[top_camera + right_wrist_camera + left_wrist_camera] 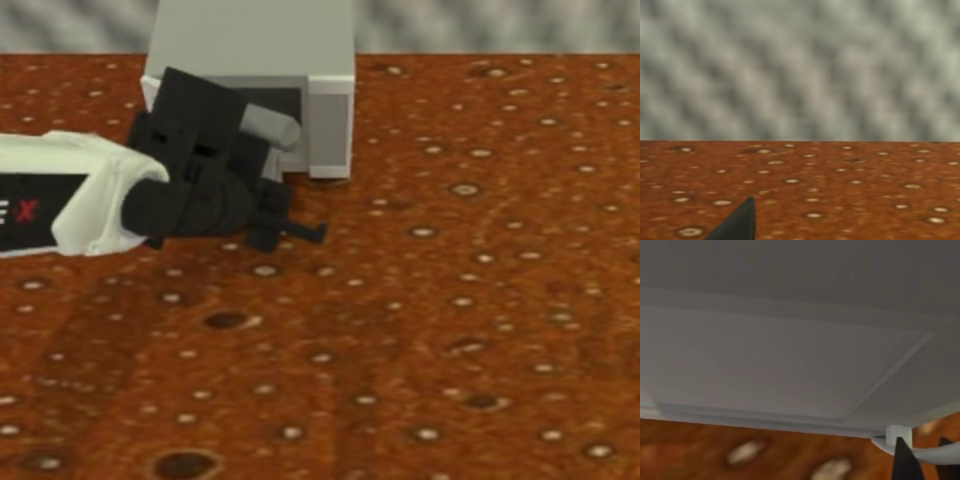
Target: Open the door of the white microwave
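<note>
White microwave (255,45) sits far-left on table (450,330). Left end effector (285,228) w/ fingers round door (765,365) handle (920,452), grip tightness unclear. Step: swinging door; next, pull out leftward.

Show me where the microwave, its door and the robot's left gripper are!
white microwave (255,35): top view, on its plain top.
door (765,365): left wrist view, on its flat panel.
left gripper (290,228): top view, between its fingertips.
</note>
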Available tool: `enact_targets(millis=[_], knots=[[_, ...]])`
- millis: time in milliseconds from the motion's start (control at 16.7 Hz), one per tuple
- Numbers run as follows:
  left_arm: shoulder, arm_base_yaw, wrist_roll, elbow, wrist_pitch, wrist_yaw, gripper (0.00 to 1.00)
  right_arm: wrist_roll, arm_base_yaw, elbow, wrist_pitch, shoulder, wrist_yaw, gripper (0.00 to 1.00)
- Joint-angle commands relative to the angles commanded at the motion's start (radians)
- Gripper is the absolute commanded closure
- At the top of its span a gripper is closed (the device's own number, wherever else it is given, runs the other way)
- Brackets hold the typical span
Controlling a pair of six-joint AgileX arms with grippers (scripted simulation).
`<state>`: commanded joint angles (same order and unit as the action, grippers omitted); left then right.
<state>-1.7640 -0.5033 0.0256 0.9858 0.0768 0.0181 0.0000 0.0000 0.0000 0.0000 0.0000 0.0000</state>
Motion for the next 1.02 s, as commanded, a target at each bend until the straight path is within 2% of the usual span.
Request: enact_targets(millis=[180, 1020], knots=[[0.01, 0.012, -0.027, -0.014, -0.002, 0.017, 1.0, 0.0, 0.0, 0.0, 0.0, 0.0, 0.0, 0.0], [0.01, 0.012, -0.027, -0.015, -0.002, 0.017, 1.0, 0.0, 0.0, 0.0, 0.0, 0.0, 0.0, 0.0]])
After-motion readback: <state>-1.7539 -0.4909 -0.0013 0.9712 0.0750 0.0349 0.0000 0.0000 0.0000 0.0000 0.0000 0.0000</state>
